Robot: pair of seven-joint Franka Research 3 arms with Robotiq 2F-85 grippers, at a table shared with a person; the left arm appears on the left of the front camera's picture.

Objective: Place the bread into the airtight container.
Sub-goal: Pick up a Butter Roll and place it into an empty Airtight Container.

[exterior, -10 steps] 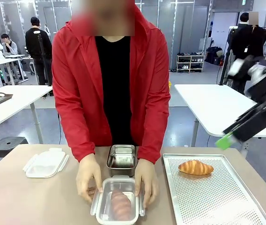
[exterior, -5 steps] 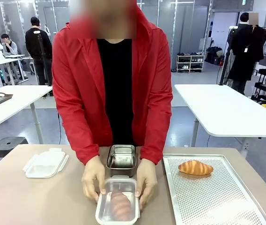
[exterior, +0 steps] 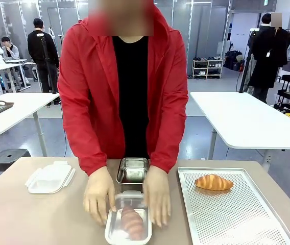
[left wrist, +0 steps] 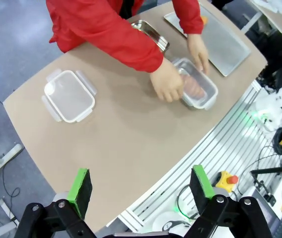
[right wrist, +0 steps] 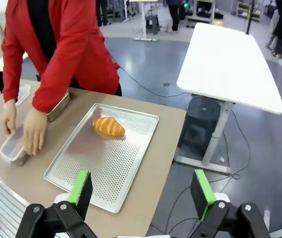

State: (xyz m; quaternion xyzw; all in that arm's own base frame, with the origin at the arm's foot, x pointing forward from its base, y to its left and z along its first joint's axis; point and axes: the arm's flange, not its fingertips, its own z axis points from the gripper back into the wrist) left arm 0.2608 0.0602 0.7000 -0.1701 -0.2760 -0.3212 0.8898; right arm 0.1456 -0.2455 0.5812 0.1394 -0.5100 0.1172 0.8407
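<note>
At the left gripper (left wrist: 140, 183): released, green pads wide apart, nothing between them. Hangs high over the near edge of the table (left wrist: 131, 144). Looks down from there on a white lid (left wrist: 69, 95) lying flat at the far left, well apart from the airtight container (left wrist: 196, 89) at the near middle.

At the right gripper (right wrist: 140, 187): likewise released and bare, hanging high by the table's right side. Looks across a perforated tray (right wrist: 101, 168) on the right of the table, with a croissant (right wrist: 108, 126) on its far part and the container small beyond the tray's left edge.

From the front, more of the container itself: holds a brown loaf (exterior: 131, 222) lying lengthwise inside, seen through clear plastic. Flanked by the person's hands (exterior: 99, 194), one pressed against each long side. Just beyond it, an open steel tin (exterior: 133, 171), touching or nearly so. Cannot tell from either wrist view whether a clear lid covers the container.
</note>
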